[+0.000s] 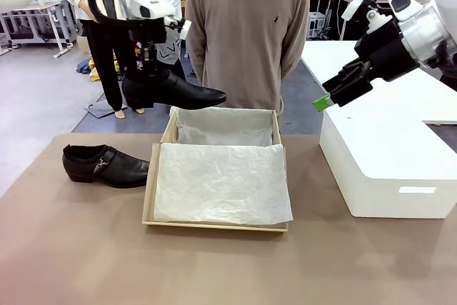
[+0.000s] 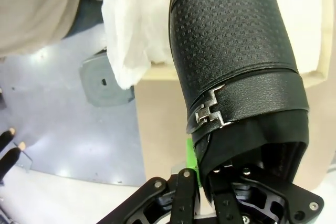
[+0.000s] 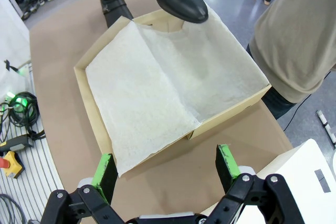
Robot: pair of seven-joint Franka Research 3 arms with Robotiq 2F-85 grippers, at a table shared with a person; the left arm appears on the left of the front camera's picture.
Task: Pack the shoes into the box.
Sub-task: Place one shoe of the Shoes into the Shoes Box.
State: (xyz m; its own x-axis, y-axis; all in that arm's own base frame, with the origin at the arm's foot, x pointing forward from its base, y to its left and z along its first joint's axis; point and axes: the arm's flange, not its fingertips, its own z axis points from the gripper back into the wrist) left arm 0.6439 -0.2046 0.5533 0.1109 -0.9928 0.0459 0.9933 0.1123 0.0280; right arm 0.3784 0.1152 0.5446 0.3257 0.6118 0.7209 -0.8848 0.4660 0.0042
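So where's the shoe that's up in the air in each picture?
Front: upper left; the shoe hangs from the left gripper, by the back corner of the box.
Left wrist: centre, huge, buckle showing.
Right wrist: top centre, toe over the box.
Shared landmark: the white paper in the box.

Black shoe (image 1: pixel 171 91) aloft, toe over open box (image 1: pixel 149 194); other shoe (image 1: pixel 103 164) beside box.
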